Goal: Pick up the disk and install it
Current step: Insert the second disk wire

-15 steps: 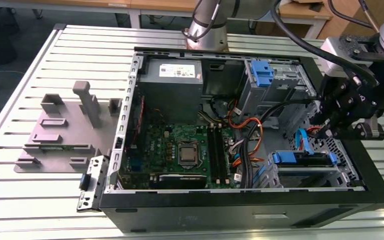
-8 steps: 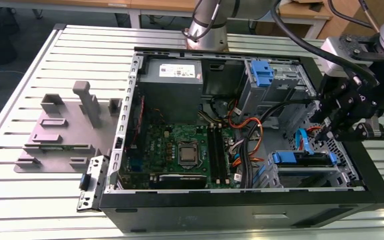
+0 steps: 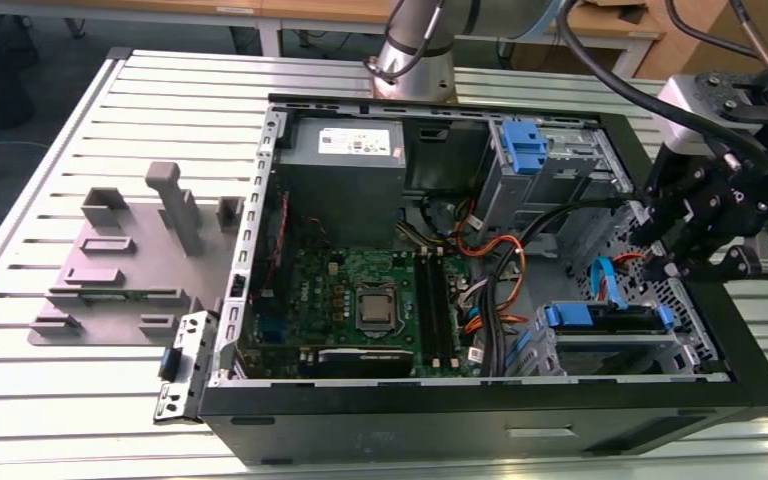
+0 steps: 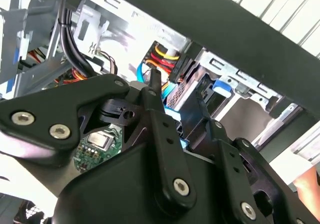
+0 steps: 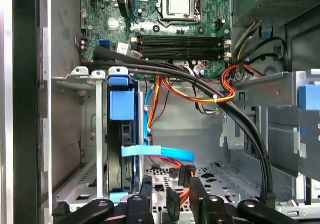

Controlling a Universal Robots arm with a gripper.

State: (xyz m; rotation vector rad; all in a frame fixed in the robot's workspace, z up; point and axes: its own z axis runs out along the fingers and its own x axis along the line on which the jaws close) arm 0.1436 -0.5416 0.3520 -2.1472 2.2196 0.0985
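Observation:
The disk (image 3: 606,318) sits in its blue carrier inside the drive bay at the case's front corner, on the exterior view's right. In the first wrist view the disk (image 5: 122,109) stands edge-on in the metal cage, its blue handle facing out. A light blue data cable (image 5: 157,152) runs beside it. My gripper (image 3: 694,268) hangs over the case just past that bay, open, with nothing between its fingers (image 5: 147,188). In the second wrist view the gripper (image 4: 176,98) points down toward the blue carrier (image 4: 223,86).
The open black computer case (image 3: 491,405) lies on a slatted metal table (image 3: 117,380). Inside are the motherboard (image 3: 357,300), grey power supply (image 3: 344,160), a second blue bracket (image 3: 523,150) and thick black cables (image 5: 220,104) across the drive area. Grey fixtures (image 3: 131,260) stand outside the case.

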